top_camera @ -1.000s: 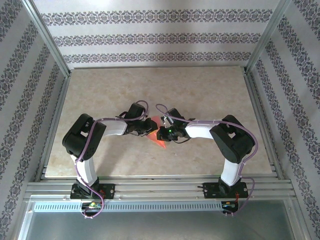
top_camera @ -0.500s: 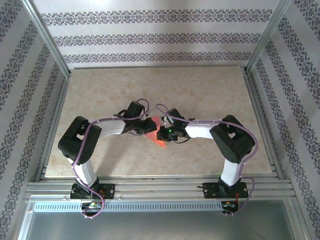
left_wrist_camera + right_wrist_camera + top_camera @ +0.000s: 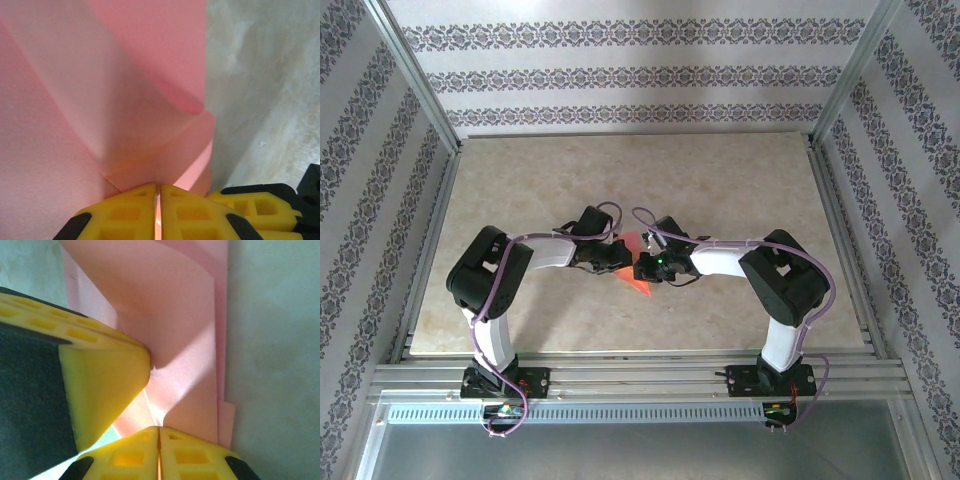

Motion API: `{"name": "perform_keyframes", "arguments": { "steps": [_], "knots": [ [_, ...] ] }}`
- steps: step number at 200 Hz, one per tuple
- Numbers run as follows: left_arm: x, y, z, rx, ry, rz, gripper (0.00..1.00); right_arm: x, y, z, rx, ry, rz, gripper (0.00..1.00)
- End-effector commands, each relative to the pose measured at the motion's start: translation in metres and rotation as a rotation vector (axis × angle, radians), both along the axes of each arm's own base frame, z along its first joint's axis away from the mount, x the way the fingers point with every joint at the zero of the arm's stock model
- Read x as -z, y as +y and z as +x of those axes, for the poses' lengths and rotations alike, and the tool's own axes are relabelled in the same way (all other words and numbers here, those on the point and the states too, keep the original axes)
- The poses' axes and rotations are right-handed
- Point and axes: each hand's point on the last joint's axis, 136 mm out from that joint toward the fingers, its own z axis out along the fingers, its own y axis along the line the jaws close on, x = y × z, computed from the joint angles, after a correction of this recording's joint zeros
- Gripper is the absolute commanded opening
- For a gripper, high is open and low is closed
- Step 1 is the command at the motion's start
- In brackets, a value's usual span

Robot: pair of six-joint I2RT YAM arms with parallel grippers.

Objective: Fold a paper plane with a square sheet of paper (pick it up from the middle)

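The pink-red paper sheet [image 3: 639, 286], thin and already creased into overlapping layers, sits at the middle of the beige marbled surface [image 3: 750, 190], with one sharp corner pointing toward the near edge. We cannot tell whether it lies flat or is lifted slightly. The left pincer [image 3: 159, 200] is closed on a folded edge, its yellow pads meeting with only a sliver of paper between them. The right pincer [image 3: 159, 440] is pinched shut on the opposite edge in the same way. In the right wrist view, one yellow finger [image 3: 102, 380] of the left pincer rests against the sheet just beside it.

We judge the work to be mid-fold: creases exist, but no narrow dart has formed yet. The next move seems to call for one pincer to anchor its layer while the other carries its flap across the centre line. Because they grip so close together, we think the motion needs to be slow and coordinated so that the paper neither tears nor slips.
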Motion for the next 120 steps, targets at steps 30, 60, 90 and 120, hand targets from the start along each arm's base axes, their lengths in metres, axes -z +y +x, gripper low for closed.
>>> {"name": "perform_keyframes", "arguments": {
  "steps": [30, 60, 90, 120],
  "knots": [
    [0.014, 0.037, 0.026, -0.053, -0.008, 0.147, 0.15, 0.040, -0.039, -0.027, -0.010, 0.112, -0.196, 0.11],
    [0.019, 0.052, 0.040, -0.065, -0.006, 0.174, 0.15, 0.041, -0.040, -0.027, -0.011, 0.114, -0.201, 0.11],
    [0.023, 0.070, 0.051, -0.092, 0.000, 0.182, 0.15, 0.040, -0.040, -0.028, -0.012, 0.114, -0.199, 0.11],
    [0.021, 0.085, 0.065, -0.120, 0.002, 0.177, 0.15, 0.040, -0.039, -0.029, -0.017, 0.115, -0.195, 0.11]
  ]
}}
